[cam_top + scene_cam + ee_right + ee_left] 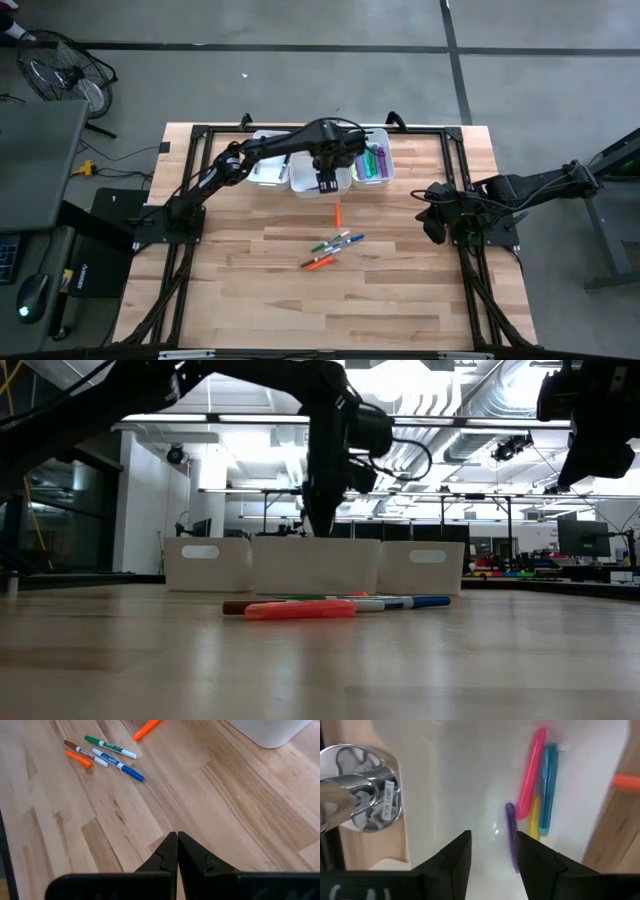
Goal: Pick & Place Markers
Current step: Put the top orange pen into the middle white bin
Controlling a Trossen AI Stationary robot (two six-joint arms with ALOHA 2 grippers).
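Orange, green and blue markers lie loose on the wood table; others sit in the bins. Light, stiff and prone to rolling, they want a mid-barrel pinch. Left gripper hangs spread, empty, over the middle bin; right gripper waits pressed together.

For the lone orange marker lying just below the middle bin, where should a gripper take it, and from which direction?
Grip the orange marker at mid-barrel, coming straight down from above. It lies flat on the table, apart from the cluster of markers, running lengthwise away from the middle bin, so the fingers should close across its thin width. The left gripper, open over that bin, is nearest.
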